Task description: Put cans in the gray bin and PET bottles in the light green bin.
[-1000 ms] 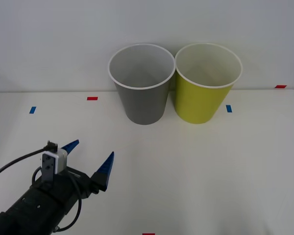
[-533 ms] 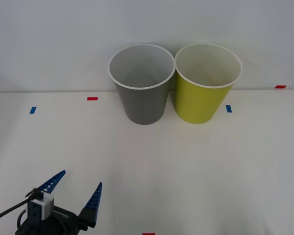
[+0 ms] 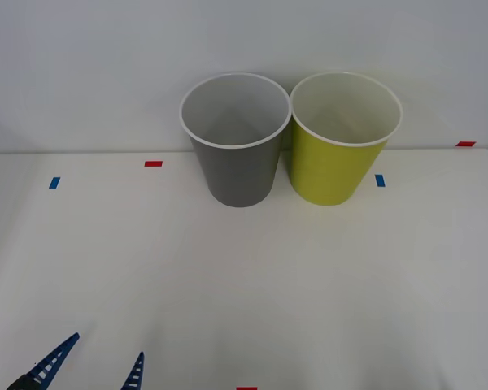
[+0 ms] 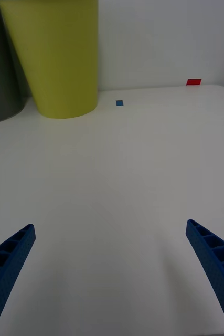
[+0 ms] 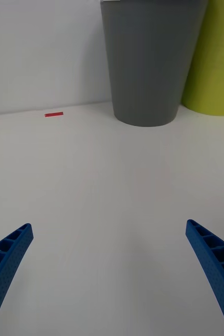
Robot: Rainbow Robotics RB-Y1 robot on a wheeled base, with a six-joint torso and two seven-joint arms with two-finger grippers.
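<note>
The gray bin (image 3: 234,142) stands upright at the back of the white table, with the light green bin (image 3: 342,140) touching it on its right. What lies inside them cannot be made out. My left gripper (image 3: 93,370) is open at the front view's bottom left edge, its blue fingertips (image 3: 58,353) far in front of the gray bin (image 5: 151,60) and nothing between them. My right gripper (image 4: 112,278) is open too, low over bare table, with the light green bin (image 4: 59,58) well ahead of it. No cans or PET bottles are in view.
Small red (image 3: 153,163) and blue (image 3: 380,179) tape marks dot the table (image 3: 309,276) near the bins. A pale wall rises right behind them.
My left arm has pulled back toward the near edge of the table, dropping from mid-left almost out of the front view, its fingers still apart. The bins have not moved.
</note>
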